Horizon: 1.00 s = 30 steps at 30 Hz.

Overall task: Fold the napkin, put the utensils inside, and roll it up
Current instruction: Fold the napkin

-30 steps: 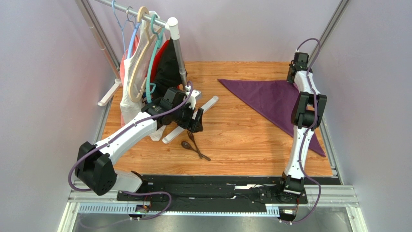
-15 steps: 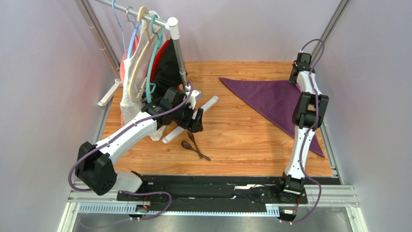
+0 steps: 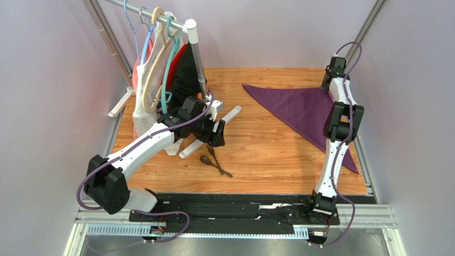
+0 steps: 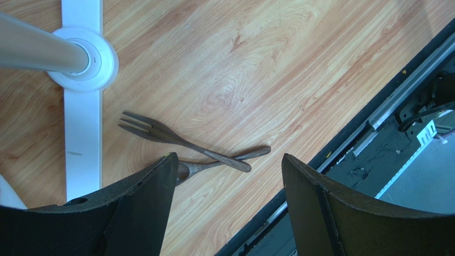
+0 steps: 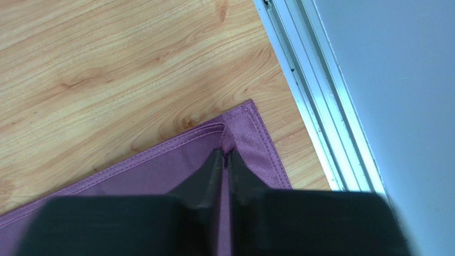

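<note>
The purple napkin (image 3: 299, 106) lies as a folded triangle at the right back of the wooden table. My right gripper (image 3: 329, 84) is shut on the napkin's (image 5: 160, 176) far right corner, pinching a ridge of cloth between its fingers (image 5: 205, 173). The dark wooden fork (image 4: 176, 140) and spoon (image 4: 224, 158) lie crossed on the table near the front; in the top view the fork (image 3: 212, 151) and spoon (image 3: 212, 163) are just in front of my left gripper (image 3: 219, 134). The left gripper (image 4: 227, 165) is open and empty above them.
A clothes rack (image 3: 193, 50) with hangers and white, red and black garments stands at the back left; its white foot (image 4: 81, 101) lies beside the fork. The metal rail (image 5: 315, 101) of the table's edge runs close to the right gripper.
The right gripper has moved slightly back and right with the napkin's corner, pulling the cloth that way. The left arm has not moved.
</note>
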### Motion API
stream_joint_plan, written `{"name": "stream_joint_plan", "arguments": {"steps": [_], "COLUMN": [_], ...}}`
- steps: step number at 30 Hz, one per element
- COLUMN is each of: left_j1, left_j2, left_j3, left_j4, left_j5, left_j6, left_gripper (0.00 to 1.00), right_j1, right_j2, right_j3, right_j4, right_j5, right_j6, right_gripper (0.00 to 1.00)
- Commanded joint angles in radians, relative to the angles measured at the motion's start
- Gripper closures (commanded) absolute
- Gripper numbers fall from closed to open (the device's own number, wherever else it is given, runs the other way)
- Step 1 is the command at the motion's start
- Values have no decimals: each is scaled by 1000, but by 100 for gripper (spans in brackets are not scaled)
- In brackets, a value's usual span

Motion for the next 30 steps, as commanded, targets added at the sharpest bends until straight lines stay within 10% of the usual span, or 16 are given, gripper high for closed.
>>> {"name": "stream_joint_plan", "arguments": {"steps": [1, 3, 6, 22, 30], "left_j1": [8, 8, 8, 8, 8], "left_j2": [-1, -2, -6, -38, -61], "left_j3": [34, 34, 36, 29, 20], "left_j4": [5, 4, 2, 8, 14], "left_j5": [22, 22, 20, 22, 31], "left_j6": [15, 15, 16, 7, -2], "left_gripper": [20, 20, 20, 20, 20], "right_j1": [-13, -16, -16, 118, 342], "right_j2": [16, 11, -18, -720, -900], "right_j3": [52, 47, 29, -824, -1175], "right_j4": [-3, -5, -5, 281, 307], "right_j5": [23, 35, 63, -235, -111], "right_j6": [28, 34, 19, -37, -60], "right_gripper": [76, 48, 34, 41, 53]}}
